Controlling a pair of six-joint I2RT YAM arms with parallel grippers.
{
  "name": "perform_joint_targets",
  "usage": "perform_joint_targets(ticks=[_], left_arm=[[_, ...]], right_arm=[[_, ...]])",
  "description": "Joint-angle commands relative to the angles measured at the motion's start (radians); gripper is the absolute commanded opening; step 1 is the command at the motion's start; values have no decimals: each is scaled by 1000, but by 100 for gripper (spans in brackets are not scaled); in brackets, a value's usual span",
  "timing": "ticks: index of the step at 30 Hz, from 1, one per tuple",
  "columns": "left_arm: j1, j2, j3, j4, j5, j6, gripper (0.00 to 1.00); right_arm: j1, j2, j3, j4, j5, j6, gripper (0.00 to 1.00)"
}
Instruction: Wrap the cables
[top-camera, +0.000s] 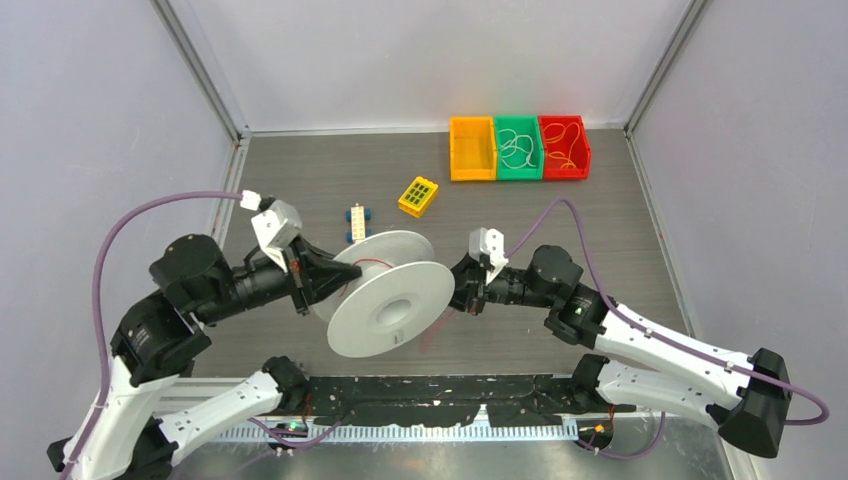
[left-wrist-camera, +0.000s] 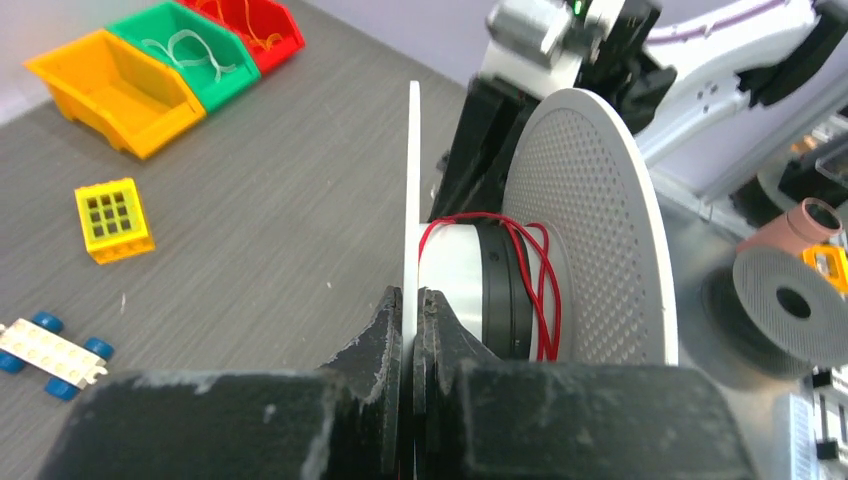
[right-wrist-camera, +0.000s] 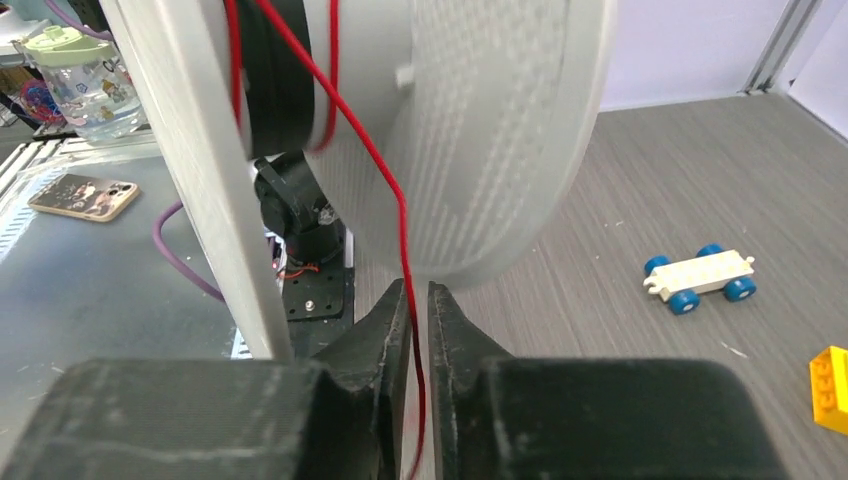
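Near the middle of the top view, the left gripper pinches the rim of a big white plastic spool. A thin red wire winds round its core and drops between the slightly parted fingers of the right gripper.

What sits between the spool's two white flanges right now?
The hub, with a few loose turns of red cable around it; the left wrist view shows this. In the right wrist view one strand runs down into the right gripper.
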Motion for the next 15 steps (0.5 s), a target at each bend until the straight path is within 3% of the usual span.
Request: perform_joint_targets(ticks=[1,8,15], left_arm=[[4,-36,4,233,-60,-82,0],[4,-49,-10,264,-105,-97,0],[4,-69,-29,296,-199,-114,0]], right_arm=[[-2,8,-31,99,-28,60,19],[14,22,-71,176,-33,106,28],[47,38,-123,226,10,134,27]])
